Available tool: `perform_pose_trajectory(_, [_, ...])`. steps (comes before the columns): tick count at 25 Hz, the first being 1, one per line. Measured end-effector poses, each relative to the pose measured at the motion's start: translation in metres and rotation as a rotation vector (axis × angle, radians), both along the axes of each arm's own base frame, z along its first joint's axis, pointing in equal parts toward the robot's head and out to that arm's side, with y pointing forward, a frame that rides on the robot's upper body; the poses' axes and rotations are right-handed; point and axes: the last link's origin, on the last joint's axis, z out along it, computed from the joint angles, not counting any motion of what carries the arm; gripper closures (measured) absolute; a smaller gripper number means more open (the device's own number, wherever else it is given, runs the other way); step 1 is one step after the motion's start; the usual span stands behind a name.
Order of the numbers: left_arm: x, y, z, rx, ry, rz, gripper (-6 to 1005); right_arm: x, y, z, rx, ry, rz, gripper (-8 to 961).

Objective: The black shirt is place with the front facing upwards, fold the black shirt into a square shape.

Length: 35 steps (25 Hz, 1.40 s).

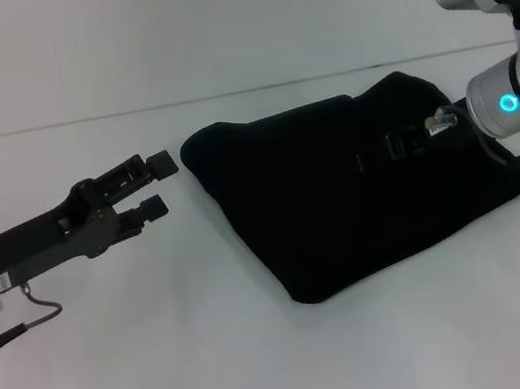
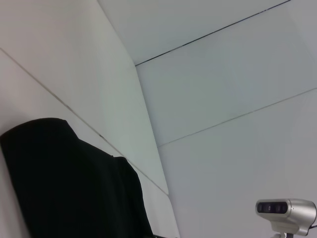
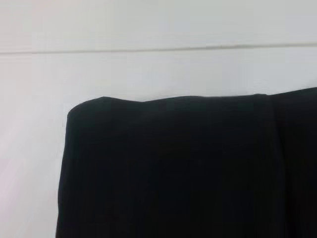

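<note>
Folded shirt point(image 1: 340, 190) — soft, limp, light — wants an edge pinch; left gripper point(image 1: 156, 186) fingers apart beside it, right gripper's point(image 1: 402, 142) fingers unreadable against the cloth.

The black shirt point(image 1: 340, 190) is soft matt cloth, lying in rounded, slightly puffy folds with no sheen; up close in the right wrist view point(image 3: 173, 168) its weave looks fine and even. The table point(image 1: 170, 371) under it is a smooth, pale, matt surface with a thin seam line. The left gripper point(image 1: 160, 185) is matt black plastic on a brushed silver metal wrist. The right arm's wrist housing point(image 1: 514, 94) is satin silver metal, with a glossy black cable beside it.
</note>
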Motion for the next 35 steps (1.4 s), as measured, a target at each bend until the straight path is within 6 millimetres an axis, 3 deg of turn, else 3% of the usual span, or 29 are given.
perform_pose_trajectory(11, [-0.002, -0.001, 0.0, 0.005, -0.006, 0.011, 52, 0.018, 0.0, 0.006, 0.03, -0.048, -0.035, 219])
perform_pose_trajectory(18, [0.0, 0.001, -0.002, 0.006, -0.007, 0.009, 52, 0.011, -0.002, -0.004, 0.016, -0.053, -0.012, 219])
perform_pose_trajectory(26, [-0.001, 0.001, -0.002, 0.008, -0.007, 0.015, 53, 0.01, -0.002, -0.002, 0.012, -0.048, -0.014, 220])
perform_pose_trajectory(35, [0.001, 0.002, -0.002, 0.008, -0.007, 0.012, 53, 0.012, -0.001, 0.001, 0.023, -0.046, -0.023, 517])
